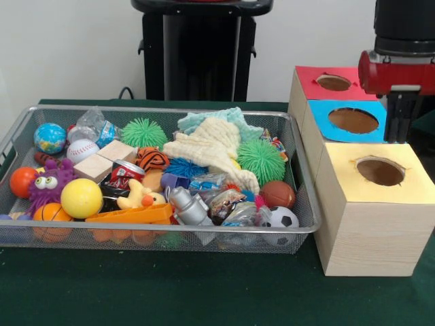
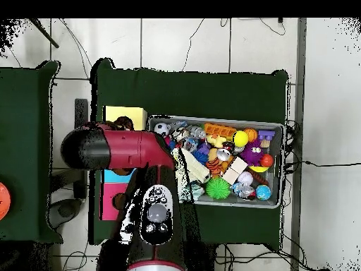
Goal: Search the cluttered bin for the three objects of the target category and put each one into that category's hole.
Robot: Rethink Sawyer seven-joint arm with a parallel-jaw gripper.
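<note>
The end effector [image 1: 401, 115] is seen hanging over the row of three boxes, above the blue-topped box [image 1: 353, 121] and just behind the yellow-topped box [image 1: 376, 204]. Only its dark lower part shows beneath the red wrist housing; whether it is open, closed or holding anything cannot be told. In the overhead view it is hidden under the arm [image 2: 120, 149].

The bin [image 1: 302, 227] is set on the green worktop [image 1: 170, 292] alongside the boxes, presumably so that transfers are kept short. The hole [image 1: 380, 172] in the yellow top is unobstructed and nothing is seen in it. The yellow box stands nearest the worktop's front edge in the front view, with the blue and then the red-topped box [image 1: 327, 83] behind it.

One patterned soft piece [image 1: 277, 145] is partly visible at the bin's wall nearest the boxes, tucked behind a spiky green ball [image 1: 260, 161] and beside a cream cloth [image 1: 207, 146]. It is judged to be one of the three objects. The other two are not identified; they may be buried under the clutter, the cloth being the likeliest cover.

The position over the boxes is judged consistent with either a drop or a pause between picks.
</note>
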